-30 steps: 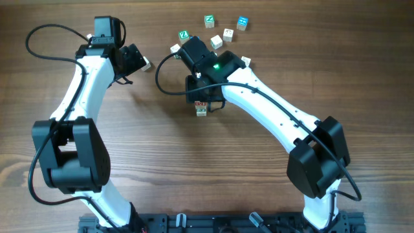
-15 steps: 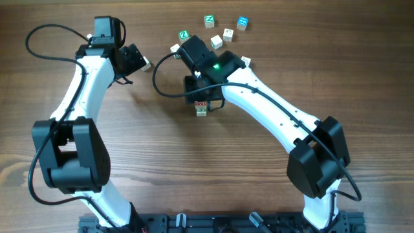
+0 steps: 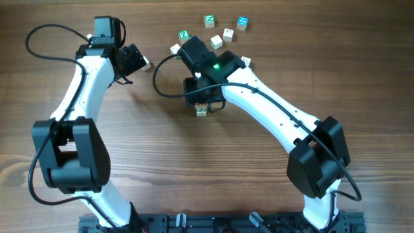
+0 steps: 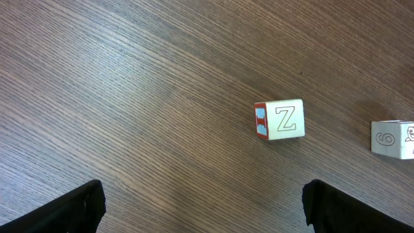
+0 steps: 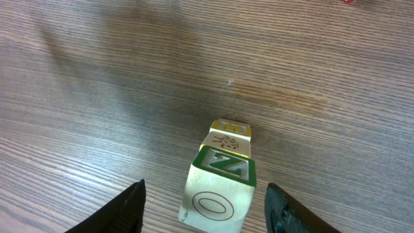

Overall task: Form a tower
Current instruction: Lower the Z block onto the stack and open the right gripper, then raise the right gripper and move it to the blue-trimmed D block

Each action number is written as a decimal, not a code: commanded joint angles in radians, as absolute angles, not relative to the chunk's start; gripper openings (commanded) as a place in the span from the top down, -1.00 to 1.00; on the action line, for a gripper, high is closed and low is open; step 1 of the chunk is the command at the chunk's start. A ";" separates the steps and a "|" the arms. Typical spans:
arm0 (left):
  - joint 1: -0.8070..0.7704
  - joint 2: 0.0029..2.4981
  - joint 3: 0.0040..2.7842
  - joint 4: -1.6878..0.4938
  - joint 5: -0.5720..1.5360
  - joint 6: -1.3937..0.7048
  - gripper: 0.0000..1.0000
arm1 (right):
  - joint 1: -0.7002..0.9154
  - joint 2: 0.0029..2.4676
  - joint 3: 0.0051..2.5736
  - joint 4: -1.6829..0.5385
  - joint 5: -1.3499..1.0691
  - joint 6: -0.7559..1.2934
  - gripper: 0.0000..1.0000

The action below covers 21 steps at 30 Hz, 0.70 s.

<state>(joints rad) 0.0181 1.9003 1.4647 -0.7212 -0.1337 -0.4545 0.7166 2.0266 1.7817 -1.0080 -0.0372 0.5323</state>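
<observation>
The tower (image 3: 202, 112) stands at mid-frame in the overhead view, almost wholly under the right gripper (image 5: 206, 194). From the right wrist it is seen nearly end-on, its top nearest and the cubes shrinking toward the table (image 5: 77, 77). I judge its long axis to be upright and in line with the gripper's approach. The jaws are partly open and straddle the top, with fingers (image 5: 129, 210) at the lower corners of the frame. Bare wood shows on both sides, so they hold nothing. The gap is narrower on the right, so the next move likely needs centring first.

Farther up and left, the left gripper (image 4: 204, 194) gapes fully and is empty, with a Z cube (image 4: 279, 120) ahead of it. It is well apart from the tower, and the right arm is plainly nearer. Loose cubes (image 3: 209, 21) lie near the top edge.
</observation>
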 commanded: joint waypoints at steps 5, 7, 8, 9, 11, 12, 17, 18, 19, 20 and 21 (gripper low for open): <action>0.018 1.913 1.459 -0.721 -0.140 -0.450 -1.00 | 0.717 2.041 1.774 -0.967 -0.050 0.523 -0.11; 0.018 1.913 1.458 -0.721 -0.140 -0.450 -1.00 | 0.717 2.041 1.774 -0.968 -0.049 0.523 -0.11; 0.018 1.913 1.458 -0.721 -0.140 -0.450 -1.00 | 0.717 2.041 1.774 -0.968 -0.049 0.523 -0.12; 0.018 1.913 1.459 -0.721 -0.140 -0.450 -1.00 | 0.717 2.041 1.774 -0.968 -0.049 0.523 -0.15; 0.018 1.913 1.459 -0.721 -0.140 -0.450 -1.00 | 0.717 2.041 1.774 -0.970 -0.038 0.524 -0.22; 0.018 1.913 1.459 -0.721 -0.140 -0.450 -1.00 | 0.716 2.041 1.774 -0.970 -0.028 0.524 -0.25; 0.018 1.913 1.458 -0.721 -0.140 -0.450 -1.00 | 0.722 2.041 1.774 -0.994 -0.015 0.524 -0.44; 0.018 1.913 1.459 -0.721 -0.140 -0.450 -1.00 | 0.723 2.041 1.774 -1.006 -0.015 0.524 -0.46; 0.018 1.913 1.458 -0.721 -0.140 -0.450 -1.00 | 0.723 2.041 1.774 -1.007 -0.015 0.522 -0.47; 0.018 1.913 1.459 -0.721 -0.140 -0.450 -1.00 | 0.723 2.041 1.774 -1.000 -0.015 0.518 -0.48; 0.018 1.913 1.459 -0.721 -0.140 -0.450 -1.00 | 0.723 2.041 1.774 -0.978 -0.014 0.516 -0.48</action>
<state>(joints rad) 0.0177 1.9003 1.4647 -0.7212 -0.1337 -0.4545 0.7177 2.0266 1.7817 -1.0039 -0.0322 0.5255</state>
